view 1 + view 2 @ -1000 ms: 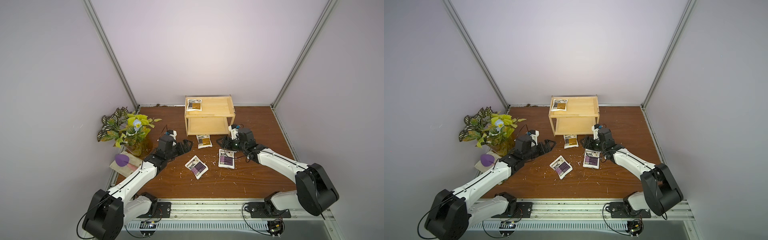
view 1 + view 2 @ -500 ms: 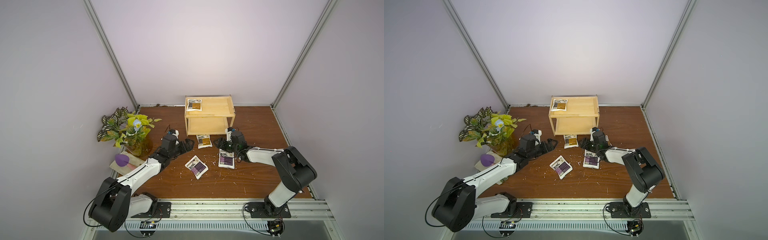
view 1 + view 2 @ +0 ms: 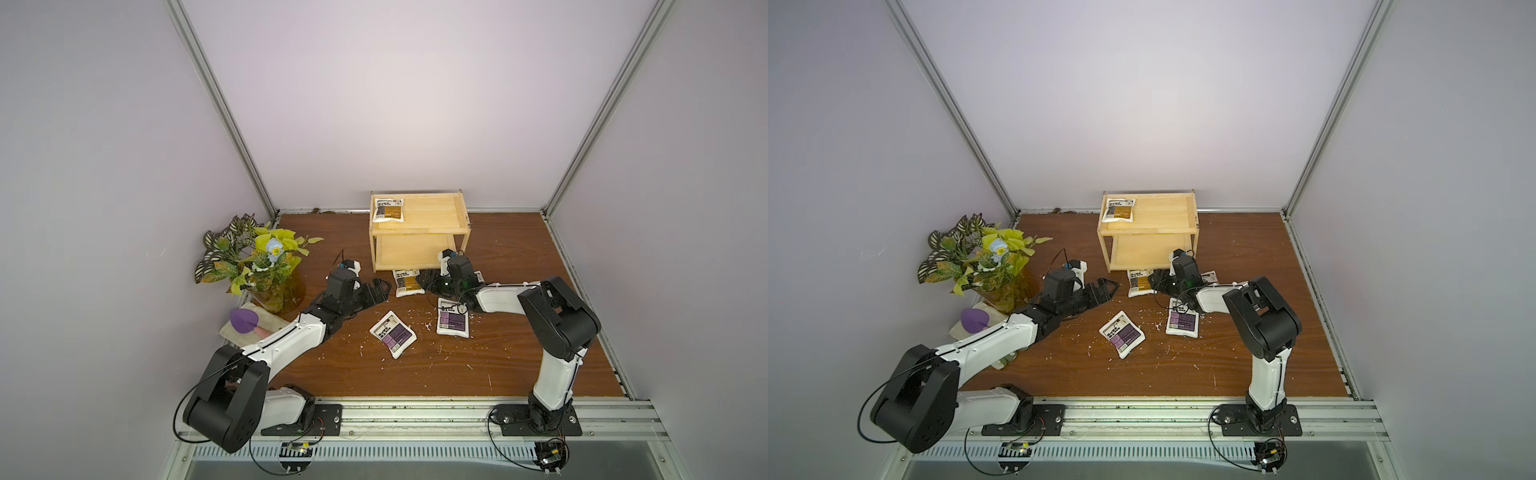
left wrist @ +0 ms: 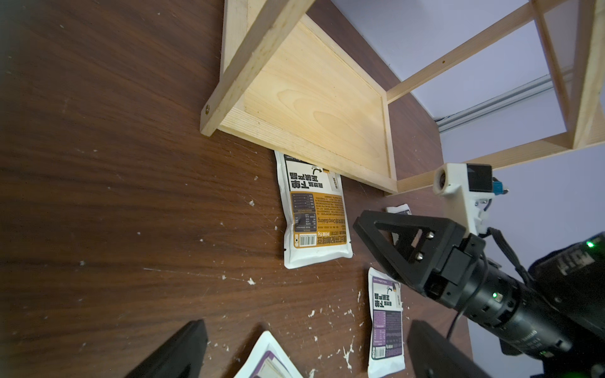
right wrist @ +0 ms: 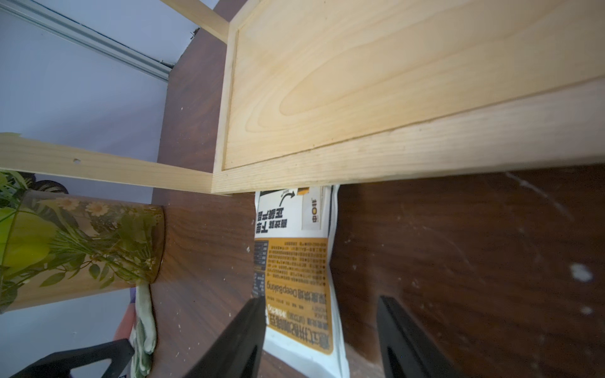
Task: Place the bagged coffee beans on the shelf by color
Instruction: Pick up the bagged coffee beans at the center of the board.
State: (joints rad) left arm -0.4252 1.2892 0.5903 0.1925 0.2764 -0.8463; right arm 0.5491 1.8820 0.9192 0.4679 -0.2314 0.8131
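Lilac walls close in a dark wooden table, scuffed and flecked with white crumbs. The shelf stands at its far edge. The shelved orange pouch lies flat at the end of the top tier nearest the plant, which I read as the start of the orange row. The rest of that board and the whole lower tier are bare, presumably kept for what remains.

Your target looks to be the loose orange pouch. Its far end is tucked under the lower board's front rim, so only the near end is free. That would explain why the right fingers come in low, almost level with the table.

Those fingers stand partly apart and grip nothing. The pouch's free end lies between them, close against one finger and clear of the other; I cannot tell whether it touches.

The left fingers are spread and empty, raised on the plant side and apart from that pouch.

The tilted purple pouch and the straight purple pouch lie flat nearer the arms' bases. The fifth pouch shows only a white corner beside the right wrist, so you cannot judge its colour.
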